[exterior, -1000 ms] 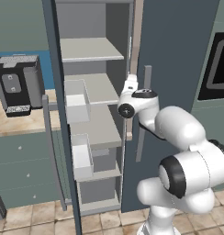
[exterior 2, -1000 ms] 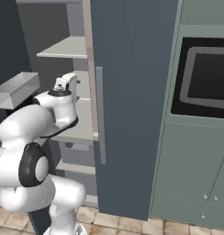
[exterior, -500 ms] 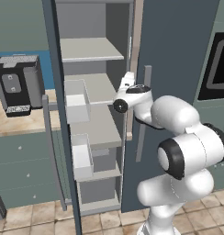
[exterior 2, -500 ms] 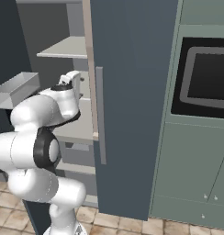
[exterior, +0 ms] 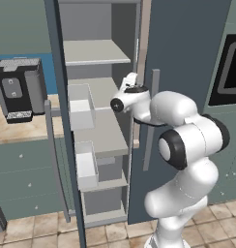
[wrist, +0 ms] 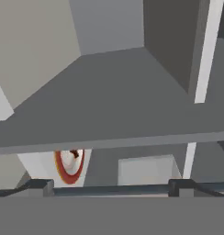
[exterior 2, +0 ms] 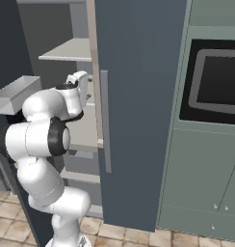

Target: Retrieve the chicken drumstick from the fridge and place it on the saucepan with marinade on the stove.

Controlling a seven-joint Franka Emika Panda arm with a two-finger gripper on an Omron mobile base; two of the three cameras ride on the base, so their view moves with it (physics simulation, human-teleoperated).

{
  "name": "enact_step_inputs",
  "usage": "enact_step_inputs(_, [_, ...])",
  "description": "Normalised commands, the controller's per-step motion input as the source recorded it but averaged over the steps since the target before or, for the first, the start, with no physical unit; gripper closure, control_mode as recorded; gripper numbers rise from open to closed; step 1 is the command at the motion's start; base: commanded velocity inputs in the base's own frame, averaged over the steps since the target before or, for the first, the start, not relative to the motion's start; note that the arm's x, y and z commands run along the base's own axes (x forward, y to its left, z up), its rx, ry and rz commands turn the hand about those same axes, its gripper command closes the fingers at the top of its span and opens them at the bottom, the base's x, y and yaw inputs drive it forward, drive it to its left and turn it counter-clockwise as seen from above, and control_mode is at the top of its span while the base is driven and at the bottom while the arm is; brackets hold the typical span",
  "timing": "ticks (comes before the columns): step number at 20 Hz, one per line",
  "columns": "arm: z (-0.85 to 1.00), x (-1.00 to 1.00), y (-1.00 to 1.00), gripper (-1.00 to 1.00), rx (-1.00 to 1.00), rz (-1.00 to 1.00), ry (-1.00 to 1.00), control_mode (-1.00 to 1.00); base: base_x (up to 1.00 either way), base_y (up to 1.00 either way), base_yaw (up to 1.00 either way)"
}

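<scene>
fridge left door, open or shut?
Open. The fridge left door is swung out edge-on, door bins facing in, and the pale grey shelves are exposed; the right door stays shut.

1. The gripper [wrist: 107,186] shows its two dark tips, set wide apart at the bottom of the hand view; its body is a grey band below them.
2. Ahead of the jaws, beyond the fridge's upright dividing wall, a red-rimmed round thing [wrist: 69,165] is half hidden by that wall's edge; what it is cannot be told.
3. In the right base view the fingertips show to the right of the hand [exterior: 129,92], inside the fridge [exterior: 187,58].
</scene>
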Motion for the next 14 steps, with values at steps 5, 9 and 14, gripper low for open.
enact_step_inputs(5, [0.00, 0.44, 0.00, -1.00, 0.00, -0.08, 0.00, -1.00, 0.00, 0.00, 0.00])
enact_step_inputs(9, [0.00, 0.16, -0.11, -1.00, 0.00, -0.12, 0.00, -1.00, 0.00, 0.00, 0.00])
enact_step_inputs(14, [-0.12, -0.31, -0.60, -1.00, 0.00, -0.23, 0.00, -1.00, 0.00, 0.00, 0.00])
